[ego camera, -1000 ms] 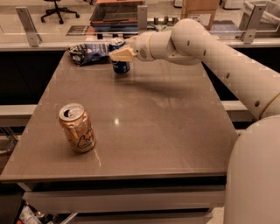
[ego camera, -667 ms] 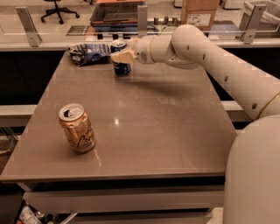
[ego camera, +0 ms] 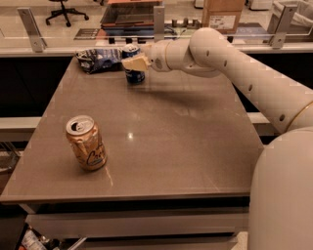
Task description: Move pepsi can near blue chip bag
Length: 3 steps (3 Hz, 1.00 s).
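Note:
The pepsi can [ego camera: 133,74] is dark blue with a silver top. It stands upright at the far left of the brown table [ego camera: 161,141]. The blue chip bag [ego camera: 98,59] is dark, wrinkly foil and lies just left of the can, at the table's far left corner. There is a small gap between them, or they barely touch. My gripper [ego camera: 135,63] reaches in from the right on the white arm [ego camera: 234,63]. It is at the can, across its upper front, and hides part of the label.
An orange-tan can with dark script [ego camera: 86,142] stands upright near the table's front left. Behind the table runs a glass rail with metal posts [ego camera: 159,19]. Beyond it are a cardboard box [ego camera: 222,13] and an office chair [ego camera: 63,7].
The arm and gripper have barely shifted at the can. The can, the bag and the orange-tan can stay where they were.

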Each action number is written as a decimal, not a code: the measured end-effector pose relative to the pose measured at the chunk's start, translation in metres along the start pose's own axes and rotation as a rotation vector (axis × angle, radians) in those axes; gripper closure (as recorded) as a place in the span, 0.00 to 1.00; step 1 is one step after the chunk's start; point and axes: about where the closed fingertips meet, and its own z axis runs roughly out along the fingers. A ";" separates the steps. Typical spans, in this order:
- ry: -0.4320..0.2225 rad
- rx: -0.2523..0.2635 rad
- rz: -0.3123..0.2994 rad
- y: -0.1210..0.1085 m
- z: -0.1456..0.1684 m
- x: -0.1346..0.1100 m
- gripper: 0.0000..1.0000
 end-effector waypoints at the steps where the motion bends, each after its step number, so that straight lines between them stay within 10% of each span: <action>1: 0.000 -0.004 0.000 0.002 0.002 0.000 0.12; 3: 0.000 -0.009 0.001 0.004 0.005 0.000 0.00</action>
